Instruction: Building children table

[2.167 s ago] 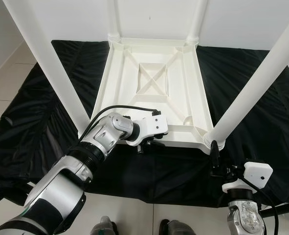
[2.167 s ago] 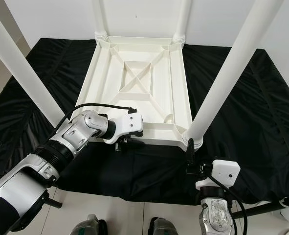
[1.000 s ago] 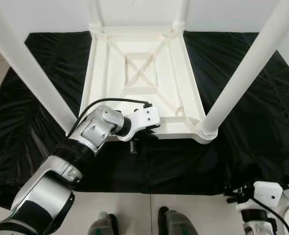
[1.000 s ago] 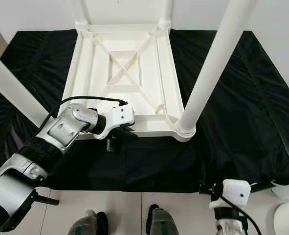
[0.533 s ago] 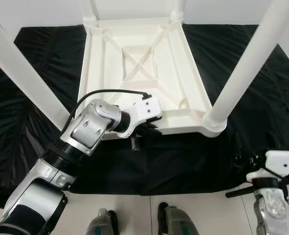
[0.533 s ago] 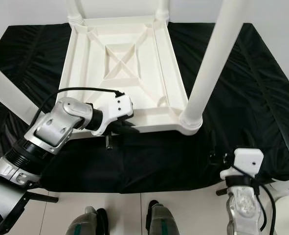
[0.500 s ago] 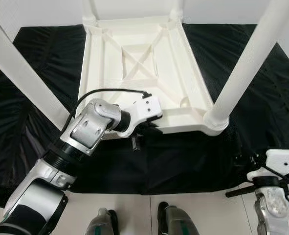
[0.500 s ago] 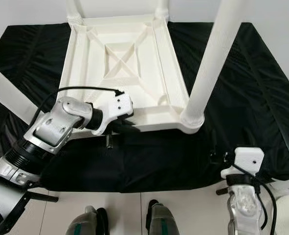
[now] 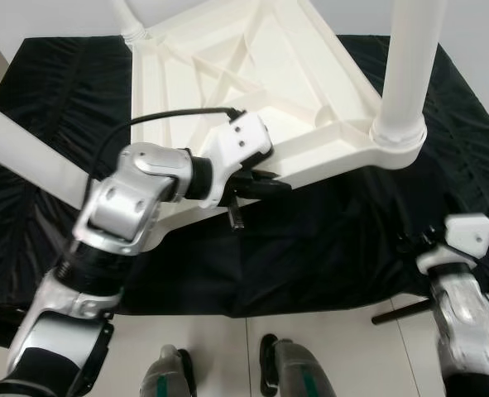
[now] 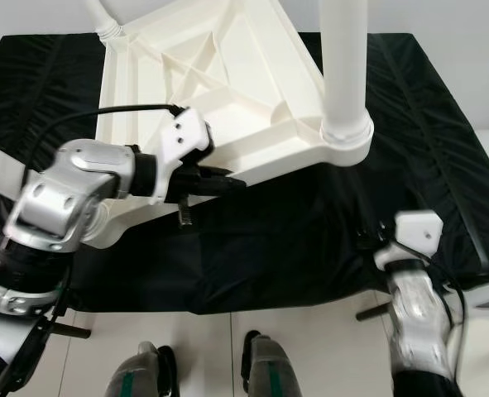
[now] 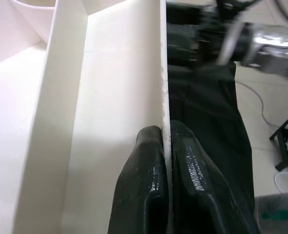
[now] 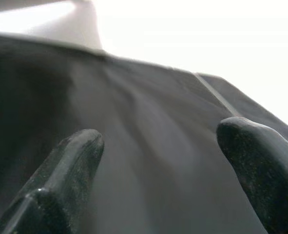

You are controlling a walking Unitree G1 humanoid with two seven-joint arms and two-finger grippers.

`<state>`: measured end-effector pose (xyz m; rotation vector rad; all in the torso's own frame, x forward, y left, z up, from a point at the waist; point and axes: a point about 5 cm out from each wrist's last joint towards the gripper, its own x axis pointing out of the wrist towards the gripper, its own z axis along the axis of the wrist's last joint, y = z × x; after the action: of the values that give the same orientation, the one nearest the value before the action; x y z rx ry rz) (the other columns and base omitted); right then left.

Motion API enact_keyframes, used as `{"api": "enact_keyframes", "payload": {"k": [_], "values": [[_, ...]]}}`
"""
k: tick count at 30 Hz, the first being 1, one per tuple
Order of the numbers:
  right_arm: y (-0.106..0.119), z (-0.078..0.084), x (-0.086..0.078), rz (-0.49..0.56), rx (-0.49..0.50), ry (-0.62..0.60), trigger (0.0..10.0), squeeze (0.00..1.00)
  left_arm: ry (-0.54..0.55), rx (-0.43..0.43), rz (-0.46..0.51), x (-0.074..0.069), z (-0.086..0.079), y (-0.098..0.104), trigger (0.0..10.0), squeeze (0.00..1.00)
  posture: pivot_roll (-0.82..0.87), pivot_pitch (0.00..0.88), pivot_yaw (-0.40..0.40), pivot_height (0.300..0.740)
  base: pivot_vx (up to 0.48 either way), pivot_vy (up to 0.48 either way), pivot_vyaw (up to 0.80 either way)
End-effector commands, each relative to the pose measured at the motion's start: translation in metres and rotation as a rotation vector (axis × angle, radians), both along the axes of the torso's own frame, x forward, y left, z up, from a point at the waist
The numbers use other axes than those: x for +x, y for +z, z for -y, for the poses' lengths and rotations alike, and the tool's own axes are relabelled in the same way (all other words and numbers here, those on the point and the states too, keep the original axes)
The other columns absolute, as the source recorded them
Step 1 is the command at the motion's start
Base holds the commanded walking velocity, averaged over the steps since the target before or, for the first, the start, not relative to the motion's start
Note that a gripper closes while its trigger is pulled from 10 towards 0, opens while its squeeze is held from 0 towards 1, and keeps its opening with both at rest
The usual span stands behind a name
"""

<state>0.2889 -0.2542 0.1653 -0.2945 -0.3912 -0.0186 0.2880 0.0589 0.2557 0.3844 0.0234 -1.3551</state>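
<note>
The white children's table (image 9: 252, 66) lies upside down on a black cloth (image 9: 327, 231) spread over a work table, its ribbed underside facing up with a crossed brace in the middle. Its near edge looks raised off the cloth, so the whole top sits tilted. Round white legs stand up from its corners: one leg (image 9: 409, 74) rises from the near right corner socket, another leg (image 9: 29, 161) slants out past the left arm, and a far leg's base (image 9: 132, 25) shows at the back corner. The left gripper (image 9: 256, 184) sits at the middle of the table's near rim, and in the left wrist view its jaws are pressed onto the thin white rim wall (image 11: 164, 87), one black finger (image 11: 144, 185) on each side of it, pinching the plastic. The right gripper (image 10: 376, 240) hangs low at the right, over the cloth's near edge and apart from the table; in the right wrist view its jaws are spread wide, with a fingertip (image 12: 70, 165) at either side and only dark cloth between them. The pale tiled floor (image 9: 352, 356) runs along the near side, where the robot's feet (image 9: 294, 376) stand.
</note>
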Motion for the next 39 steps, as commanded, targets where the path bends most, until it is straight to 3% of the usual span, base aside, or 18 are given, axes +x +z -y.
{"api": "enact_keyframes", "payload": {"k": [1, 2, 3, 6, 8, 13, 15, 16, 17, 19, 21, 22, 23, 27, 34, 36, 39], "values": [[-0.001, -0.004, 0.009, -0.016, 0.021, 0.029, 10.0, 0.00, 0.079, -0.116, 0.109, -0.002, 0.000, 0.025, 10.0, 0.00, -0.04, 0.105, -0.030, 0.740, 0.000, 0.000, 0.00], [0.012, -0.014, 0.026, 0.006, 0.057, 0.084, 10.0, 0.00, 0.055, -0.146, 0.096, -0.004, 0.004, 0.029, 10.0, 0.00, -0.03, 0.104, -0.032, 0.740, 0.000, 0.000, 0.00], [0.012, -0.014, 0.026, 0.006, 0.057, 0.084, 10.0, 0.00, 0.055, -0.146, 0.096, -0.004, 0.004, 0.029, 10.0, 0.00, -0.03, 0.104, -0.032, 0.740, 0.000, 0.000, 0.00], [0.049, -0.038, 0.057, 0.078, 0.102, 0.200, 10.0, 0.00, -0.014, -0.231, 0.068, -0.008, 0.017, 0.038, 10.0, 0.00, -0.03, 0.101, -0.038, 0.740, 0.000, 0.000, 0.00], [0.062, -0.044, 0.065, 0.101, 0.103, 0.229, 10.0, 0.00, -0.039, -0.276, 0.051, -0.009, 0.022, 0.043, 10.0, 0.00, -0.03, 0.098, -0.042, 0.740, 0.000, 0.000, 0.00], [0.077, -0.053, 0.075, 0.128, 0.094, 0.266, 10.0, 0.00, -0.087, -0.339, 0.025, -0.012, 0.030, 0.052, 10.0, 0.00, -0.03, 0.096, -0.048, 0.740, 0.000, 0.000, 0.00], [0.093, -0.061, 0.084, 0.156, 0.089, 0.305, 10.0, 0.00, -0.169, -0.429, 0.008, -0.019, 0.038, 0.068, 10.0, 0.00, -0.03, 0.092, -0.051, 0.740, 0.000, 0.000, 0.00], [0.093, -0.061, 0.084, 0.156, 0.089, 0.305, 10.0, 0.00, -0.169, -0.429, 0.008, -0.019, 0.038, 0.068, 10.0, 0.00, -0.03, 0.092, -0.051, 0.740, 0.000, 0.000, 0.00], [0.109, -0.069, 0.090, 0.184, 0.102, 0.366, 10.0, 0.00, -0.229, -0.494, 0.005, -0.024, 0.042, 0.080, 10.0, 0.00, -0.03, 0.088, -0.054, 0.740, 0.000, 0.000, 0.00], [0.128, -0.077, 0.094, 0.224, 0.121, 0.452, 10.0, 0.00, -0.271, -0.541, 0.006, -0.026, 0.044, 0.086, 10.0, 0.00, -0.04, 0.085, -0.057, 0.740, 0.000, 0.000, 0.00], [0.128, -0.077, 0.094, 0.224, 0.121, 0.452, 10.0, 0.00, -0.271, -0.541, 0.006, -0.026, 0.044, 0.086, 10.0, 0.00, -0.04, 0.085, -0.057, 0.740, 0.000, 0.000, 0.00], [0.149, -0.085, 0.096, 0.264, 0.139, 0.536, 10.0, 0.00, -0.308, -0.580, 0.005, -0.025, 0.047, 0.093, 10.0, 0.00, -0.04, 0.076, -0.061, 0.740, 0.000, 0.000, 0.00], [0.149, -0.085, 0.096, 0.264, 0.139, 0.536, 10.0, 0.00, -0.308, -0.580, 0.005, -0.025, 0.047, 0.093, 10.0, 0.00, -0.04, 0.076, -0.061, 0.740, 0.000, 0.000, 0.00], [0.185, -0.102, 0.097, 0.325, 0.135, 0.644, 10.0, 0.00, -0.310, -0.620, 0.007, -0.019, 0.046, 0.103, 10.0, 0.00, -0.04, 0.073, -0.063, 0.740, 0.000, 0.000, 0.00], [0.194, -0.115, 0.099, 0.313, 0.116, 0.717, 10.0, 0.00, -0.255, -0.665, -0.071, -0.004, 0.040, 0.097, 10.0, 0.00, -0.05, 0.076, -0.064, 0.740, 0.000, 0.000, 0.00], [0.193, -0.122, 0.101, 0.290, 0.104, 0.751, 10.0, 0.00, -0.187, -0.702, -0.151, 0.010, 0.032, 0.085, 10.0, 0.00, -0.06, 0.077, -0.062, 0.740, 0.000, 0.000, 0.00], [0.193, -0.127, 0.102, 0.281, 0.097, 0.773, 10.0, 0.00, -0.117, -0.721, -0.205, 0.020, 0.031, 0.074, 10.0, 0.00, -0.07, 0.081, -0.062, 0.740, 0.000, 0.000, 0.00]]}}
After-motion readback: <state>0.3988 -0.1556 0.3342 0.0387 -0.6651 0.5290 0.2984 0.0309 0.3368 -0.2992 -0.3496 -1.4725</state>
